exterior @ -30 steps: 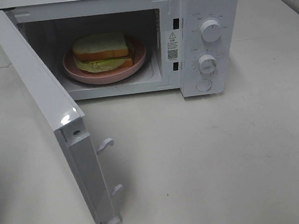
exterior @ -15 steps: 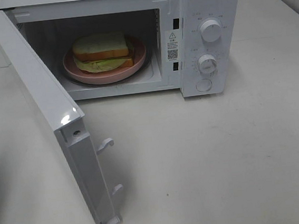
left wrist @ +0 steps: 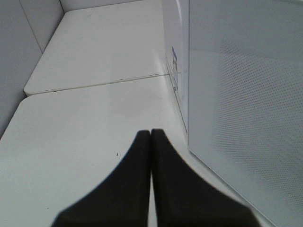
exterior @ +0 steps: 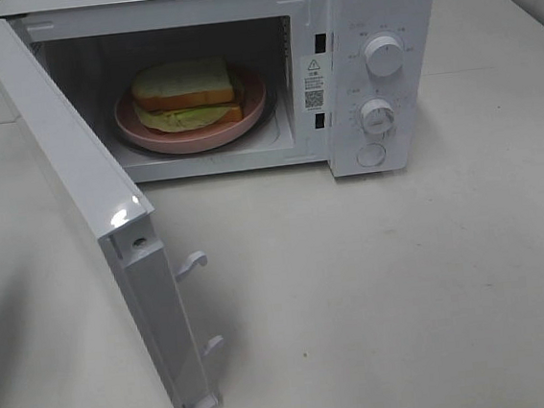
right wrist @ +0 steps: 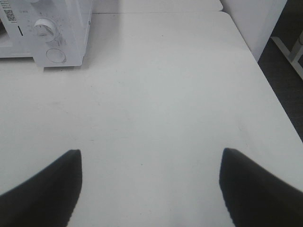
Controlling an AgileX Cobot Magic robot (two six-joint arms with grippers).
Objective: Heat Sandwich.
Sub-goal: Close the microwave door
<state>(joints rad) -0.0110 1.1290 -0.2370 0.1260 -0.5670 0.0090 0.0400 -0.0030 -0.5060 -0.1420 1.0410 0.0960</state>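
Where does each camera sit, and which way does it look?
Exterior high: mounted high, looking down into the microwave at the sandwich; no arm visible.
Left wrist: on left arm, facing the microwave door past the shut left gripper.
Right wrist: on right arm, facing table and lower knob past the open right gripper.
Shared: exterior and right wrist both show that knob.

White microwave [exterior: 379, 10]; pink plate [exterior: 199, 142]; cream sandwich [exterior: 183, 79], filling seemingly yellow-green.

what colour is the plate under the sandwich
Pink. The plate under the sandwich shows best in the exterior high view.
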